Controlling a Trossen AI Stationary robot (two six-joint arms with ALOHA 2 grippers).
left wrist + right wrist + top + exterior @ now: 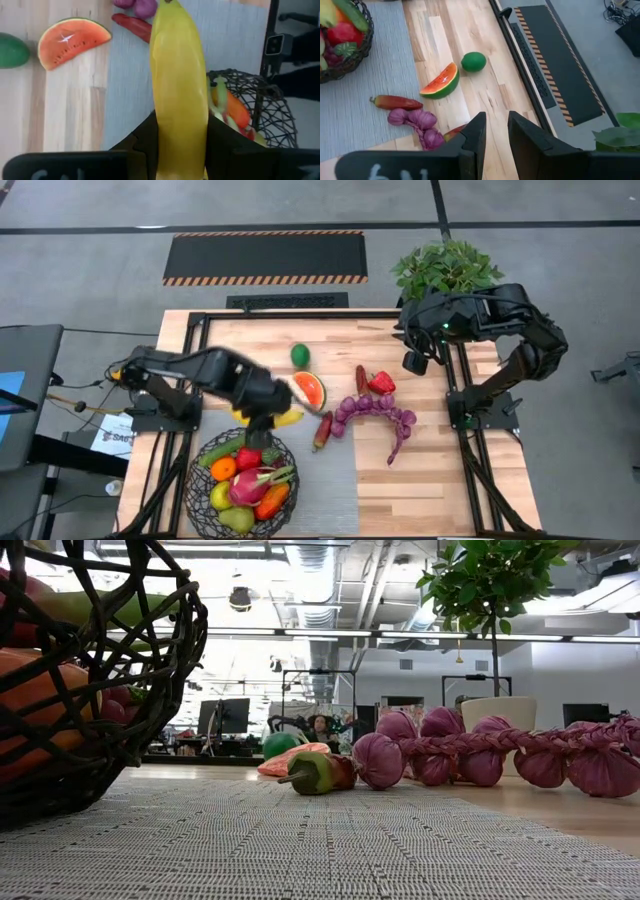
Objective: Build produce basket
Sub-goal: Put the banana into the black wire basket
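My left gripper (262,420) is shut on a yellow banana (177,75) and hovers above the far rim of the black wire basket (242,483). The basket stands on a grey mat at the near left and holds several pieces of produce. On the table lie a watermelon slice (309,390), a green lime (300,355), a red-green pepper (322,430), a braid of purple bulbs (378,415), a small red bell pepper (381,383) and a dark red chili (361,378). My right gripper (496,135) hangs high over the far right, open by a narrow gap, with nothing in it. My left gripper pinches the banana's middle part (177,145) between its two fingers (142,142), which press on its two sides. The fingers come from above, pointing steeply down, and lie across the banana. The banana hangs lifted clear of mat and basket, its ends sticking out either side of the gripper.
A leafy plant in a white pot (445,270) stands at the far right corner, beside my right arm. Black frame rails (300,315) run along the table's far and side edges. The grey mat (330,490) covers the near middle, with bare wood (440,480) at the near right.
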